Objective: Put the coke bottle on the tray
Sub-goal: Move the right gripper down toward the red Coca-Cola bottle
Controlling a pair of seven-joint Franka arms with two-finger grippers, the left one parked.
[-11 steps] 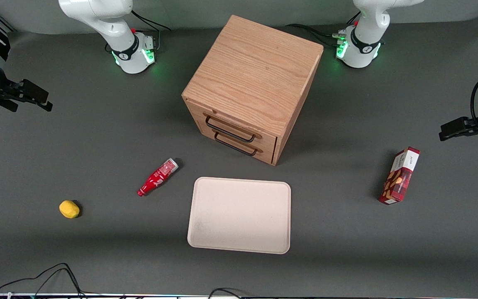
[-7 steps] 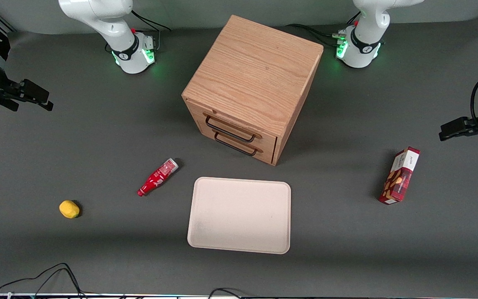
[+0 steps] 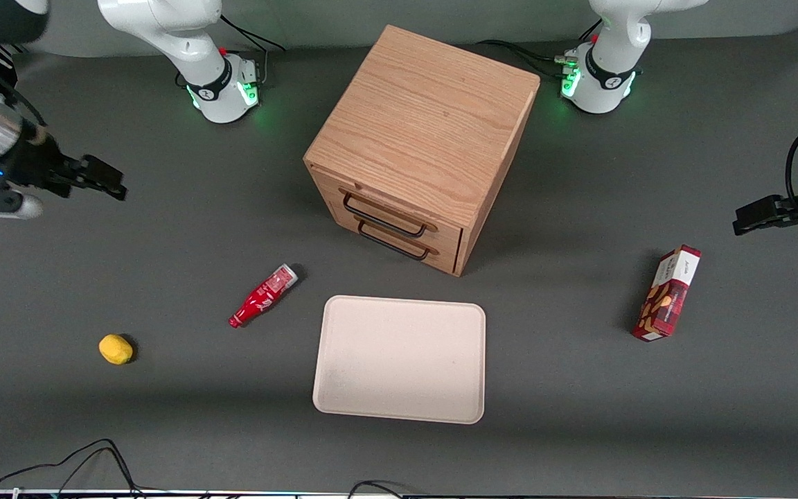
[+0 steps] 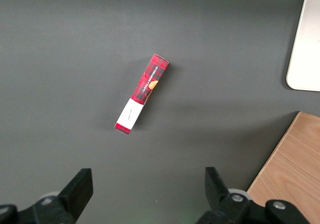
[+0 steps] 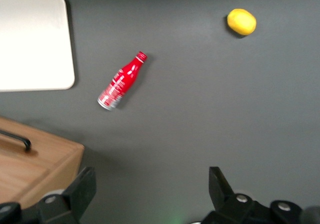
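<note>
Nearest the camera, low in the middle of the front frame: tray (image 3: 399, 360), flat on the table (image 3: 579, 430). Cream-beige, matte, rectangular with rounded corners and a low rim; nothing on it yet.

Slightly farther, toward the working arm's end: lemon (image 3: 116, 348), small, yellow, rounded (no part in the task).

Farther again, just beside the tray's edge but not touching it: bottle (image 3: 264, 296), lying on its side on the table. Slim, glossy red with white lettering, narrow neck, silvery base. Long axis diagonal, with the cap pointing nearer the camera and toward the working arm's end, and the base pointing toward the cabinet.

About as far from the camera, toward the parked arm's end: box (image 3: 668, 293), red cardboard, well apart from everything else.

At the frame's centre and above: cabinet (image 3: 427, 138), a blocky cube of grained wood with two dark wire handles on its front.

At mid-upper height near the frame's edge at the working arm's end: gripper (image 3: 111, 186), raised over bare table, fingers spread wide, holding nothing. Well apart from the bottle, which lies nearer the camera and toward the table's middle.

Probably calls for travelling that way, descending, and turning the fingers across the diagonal (a round body likely to roll if nudged).
</note>
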